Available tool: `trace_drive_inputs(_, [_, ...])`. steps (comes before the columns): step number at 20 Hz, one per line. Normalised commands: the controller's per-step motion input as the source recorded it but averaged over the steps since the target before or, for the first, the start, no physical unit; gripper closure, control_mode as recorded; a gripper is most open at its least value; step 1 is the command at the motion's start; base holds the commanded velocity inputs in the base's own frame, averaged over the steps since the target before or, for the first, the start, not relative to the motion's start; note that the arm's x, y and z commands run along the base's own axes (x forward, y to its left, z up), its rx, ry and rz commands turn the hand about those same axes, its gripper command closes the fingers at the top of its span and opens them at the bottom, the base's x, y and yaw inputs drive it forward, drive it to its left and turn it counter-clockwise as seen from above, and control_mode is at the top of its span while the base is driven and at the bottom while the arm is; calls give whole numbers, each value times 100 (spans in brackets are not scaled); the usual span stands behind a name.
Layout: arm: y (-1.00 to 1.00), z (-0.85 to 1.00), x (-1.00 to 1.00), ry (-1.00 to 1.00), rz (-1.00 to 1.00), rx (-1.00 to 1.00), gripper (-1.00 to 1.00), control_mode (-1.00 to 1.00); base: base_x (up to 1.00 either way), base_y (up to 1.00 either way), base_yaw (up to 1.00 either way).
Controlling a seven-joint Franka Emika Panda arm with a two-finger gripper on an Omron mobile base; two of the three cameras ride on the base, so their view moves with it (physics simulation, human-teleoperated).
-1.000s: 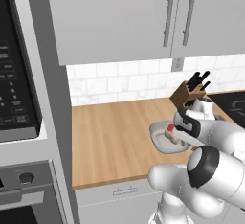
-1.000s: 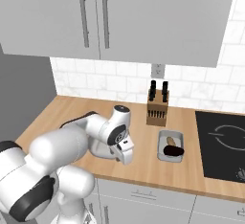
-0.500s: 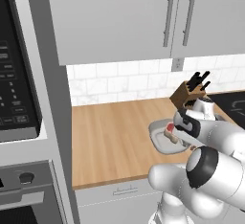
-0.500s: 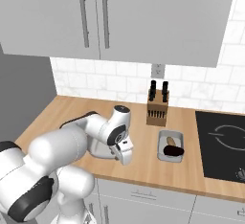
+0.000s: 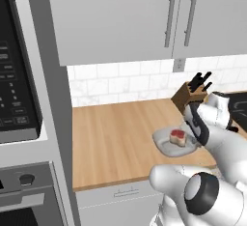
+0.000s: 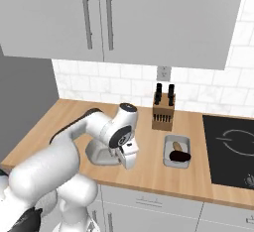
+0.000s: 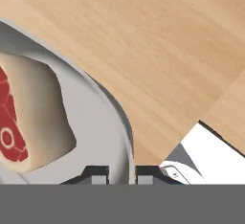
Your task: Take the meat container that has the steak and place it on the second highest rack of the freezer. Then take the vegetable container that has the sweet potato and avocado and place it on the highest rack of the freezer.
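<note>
We look across a long pale wooden counter (image 5: 116,138) set under flat grey wall cabinets (image 6: 149,18) with bar handles and backed by white tile. The white robot arm (image 6: 94,127) with dark joints reaches down to the counter's front part, between its bare left stretch and the black glass cooktop (image 6: 230,149) at the right. Under its hand sits the shallow grey rounded-square meat container (image 5: 166,140), flat on the wood. The paler rectangular vegetable container (image 6: 177,151) lies well apart to the right, just before the wooden knife block (image 6: 163,114); in it we see the dark rounded avocado (image 6: 179,156). The small steak (image 5: 177,136), red on top with a tan rim, rests inside the rounded dish. From the hand view, the two-finger gripper (image 7: 121,175) has its dark tips pinched on the dish's thin rim, one tip on either side of the wall.
</note>
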Motion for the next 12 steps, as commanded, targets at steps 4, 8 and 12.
trace_drive_inputs(4, [0, 64, -60, -17, -13, 0, 100, -100, 0, 0, 0])
trace_drive_inputs(8, [0, 68, -71, -24, -14, 0, 100, -100, 0, 0, 0])
trace_drive_inputs(12, [0, 74, -71, -30, -16, 0, 100, -100, 0, 0, 0])
